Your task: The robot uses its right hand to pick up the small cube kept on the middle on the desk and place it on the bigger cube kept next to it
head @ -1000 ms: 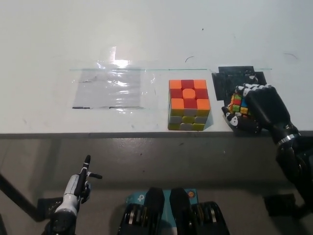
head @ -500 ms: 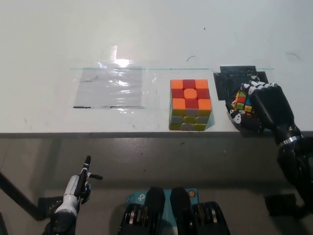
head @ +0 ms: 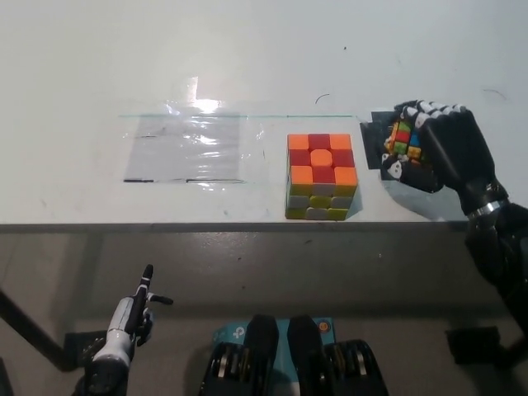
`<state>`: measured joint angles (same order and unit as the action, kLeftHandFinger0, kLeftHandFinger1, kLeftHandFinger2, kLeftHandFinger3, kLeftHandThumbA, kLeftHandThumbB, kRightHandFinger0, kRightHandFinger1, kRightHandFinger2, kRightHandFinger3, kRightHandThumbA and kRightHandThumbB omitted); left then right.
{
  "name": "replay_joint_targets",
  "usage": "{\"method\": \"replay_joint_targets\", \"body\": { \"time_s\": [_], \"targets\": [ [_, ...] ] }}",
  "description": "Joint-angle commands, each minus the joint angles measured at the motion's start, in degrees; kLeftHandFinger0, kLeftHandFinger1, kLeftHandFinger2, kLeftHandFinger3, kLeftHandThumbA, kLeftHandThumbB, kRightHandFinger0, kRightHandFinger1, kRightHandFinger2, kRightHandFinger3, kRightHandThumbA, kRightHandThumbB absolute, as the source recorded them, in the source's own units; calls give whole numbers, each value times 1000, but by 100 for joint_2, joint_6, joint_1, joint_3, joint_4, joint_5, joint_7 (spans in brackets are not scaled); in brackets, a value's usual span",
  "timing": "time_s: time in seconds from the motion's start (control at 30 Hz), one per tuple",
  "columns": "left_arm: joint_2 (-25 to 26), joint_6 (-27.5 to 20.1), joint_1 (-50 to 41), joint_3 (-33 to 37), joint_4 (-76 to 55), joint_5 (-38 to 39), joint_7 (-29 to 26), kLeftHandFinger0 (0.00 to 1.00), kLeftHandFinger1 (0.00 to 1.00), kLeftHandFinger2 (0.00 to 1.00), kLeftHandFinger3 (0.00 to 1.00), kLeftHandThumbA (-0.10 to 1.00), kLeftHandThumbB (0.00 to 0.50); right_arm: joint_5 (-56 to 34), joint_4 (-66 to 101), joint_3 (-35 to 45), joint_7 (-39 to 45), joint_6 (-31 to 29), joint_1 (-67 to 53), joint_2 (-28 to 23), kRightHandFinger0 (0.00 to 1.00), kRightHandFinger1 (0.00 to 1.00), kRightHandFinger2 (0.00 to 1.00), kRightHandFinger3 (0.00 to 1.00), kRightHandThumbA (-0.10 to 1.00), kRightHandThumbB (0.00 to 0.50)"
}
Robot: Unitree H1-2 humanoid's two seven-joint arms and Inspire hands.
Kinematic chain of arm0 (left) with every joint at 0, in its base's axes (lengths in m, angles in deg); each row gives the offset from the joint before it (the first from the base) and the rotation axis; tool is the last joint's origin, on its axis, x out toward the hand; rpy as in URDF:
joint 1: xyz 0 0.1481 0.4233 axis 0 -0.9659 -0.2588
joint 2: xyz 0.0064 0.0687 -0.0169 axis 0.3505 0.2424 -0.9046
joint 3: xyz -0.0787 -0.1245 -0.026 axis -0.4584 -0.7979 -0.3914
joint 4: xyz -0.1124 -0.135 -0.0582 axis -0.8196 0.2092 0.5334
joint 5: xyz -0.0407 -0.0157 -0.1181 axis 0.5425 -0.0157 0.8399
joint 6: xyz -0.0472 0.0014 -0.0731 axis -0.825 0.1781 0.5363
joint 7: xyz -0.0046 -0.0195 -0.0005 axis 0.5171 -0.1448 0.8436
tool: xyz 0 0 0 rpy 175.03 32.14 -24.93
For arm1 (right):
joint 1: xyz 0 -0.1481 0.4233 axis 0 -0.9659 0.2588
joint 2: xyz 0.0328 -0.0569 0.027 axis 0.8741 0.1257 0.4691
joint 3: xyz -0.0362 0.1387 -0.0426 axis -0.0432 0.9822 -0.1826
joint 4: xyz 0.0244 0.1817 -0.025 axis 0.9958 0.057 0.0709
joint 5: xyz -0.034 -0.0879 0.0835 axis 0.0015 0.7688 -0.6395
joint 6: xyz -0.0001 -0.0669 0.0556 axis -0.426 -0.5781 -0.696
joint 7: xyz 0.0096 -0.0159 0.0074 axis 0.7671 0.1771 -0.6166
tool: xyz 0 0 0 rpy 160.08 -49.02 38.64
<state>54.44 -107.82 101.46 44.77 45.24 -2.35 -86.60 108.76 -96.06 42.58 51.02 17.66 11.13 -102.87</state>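
The bigger cube (head: 321, 175), with an orange and red top and yellow and white front, stands near the white desk's front edge, right of centre. To its right my black right hand (head: 436, 148) is shut on the small multicoloured cube (head: 403, 140), held just above the black patch (head: 381, 142) on the desk. The small cube peeks out on the hand's left side; most of it is hidden by the fingers. My white left hand (head: 128, 320) hangs below the desk's edge at the lower left.
A clear plastic sheet (head: 186, 148) lies flat on the desk (head: 247, 58), left of the bigger cube. The desk's front edge runs across the picture just below the bigger cube.
My right hand has risen and moved away from the desk's front edge, carrying the small cube off the black patch. The bigger cube and my left hand have stayed put.
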Motion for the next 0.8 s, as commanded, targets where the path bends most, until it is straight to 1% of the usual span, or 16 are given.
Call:
{"method": "replay_joint_targets", "body": {
  "time_s": [0.0,0.03,0.07,0.1,0.17,0.2,0.27,0.3,0.43,0.5,0.53,0.57,0.6,0.7,0.73,0.77],
  "targets": [
    [84,-156,34,-40,-61,46,46,0,0,0,0,1000,500,39,308,138,-49,-71,461,-173,22,403,707,262,-100,86],
    [86,-156,33,-25,-57,27,26,0,0,0,0,1000,500,35,325,141,-38,-104,499,-184,13,401,707,280,-100,109],
    [91,-156,26,-1,-55,3,35,0,0,0,0,1000,500,51,355,141,-8,-101,535,-201,15,427,741,359,-100,178],
    [91,-156,16,0,-67,4,43,0,0,0,0,1000,500,52,365,143,-2,-102,536,-202,19,438,753,414,-100,201],
    [86,-156,14,-11,-27,18,56,0,0,0,0,1000,500,54,364,146,-76,-187,569,-203,1,428,740,441,-100,232],
    [87,-156,13,-13,-31,22,64,0,0,0,0,1000,500,50,372,151,-74,-195,575,-202,0,427,738,444,-100,233],
    [81,-156,-6,8,-27,-5,15,0,0,19,2,1000,500,-104,871,250,351,16,528,-173,0,426,721,471,-100,202],
    [81,-156,-6,6,-26,0,22,0,0,9,0,1000,500,-124,935,277,402,25,521,-163,0,408,698,463,-100,192],
    [72,-156,-21,-24,-41,25,-8,0,0,0,0,1000,500,-237,1460,378,792,128,447,-90,12,404,700,455,-100,165],
    [74,-156,-40,-21,-34,23,1,0,0,2,0,1000,500,-318,1728,415,880,92,362,-2,15,395,661,432,-100,195],
    [79,-156,-37,10,-28,-13,-24,0,0,0,0,1000,500,-308,1791,406,868,32,354,32,1,363,634,433,-100,204],
    [85,-156,-34,18,-20,-20,-10,0,0,35,28,1000,500,-301,1931,397,960,85,336,87,0,357,637,437,-100,197],
    [87,-155,-31,26,-11,-28,-16,0,0,18,15,1000,500,-301,2031,401,1006,110,320,132,0,354,626,425,-100,209],
    [74,-154,-40,12,-7,-14,-48,0,0,0,0,1000,500,-275,2286,404,1179,202,254,234,0,326,579,388,-100,203],
    [73,-156,-42,-5,-16,7,-24,0,0,4,0,1000,500,-292,2400,393,1244,195,232,304,0,325,579,382,-100,243],
    [74,-156,-46,-27,-22,39,39,0,0,0,0,1000,500,-315,2449,400,1303,203,219,341,0,336,595,393,-100,259]
  ]
}}
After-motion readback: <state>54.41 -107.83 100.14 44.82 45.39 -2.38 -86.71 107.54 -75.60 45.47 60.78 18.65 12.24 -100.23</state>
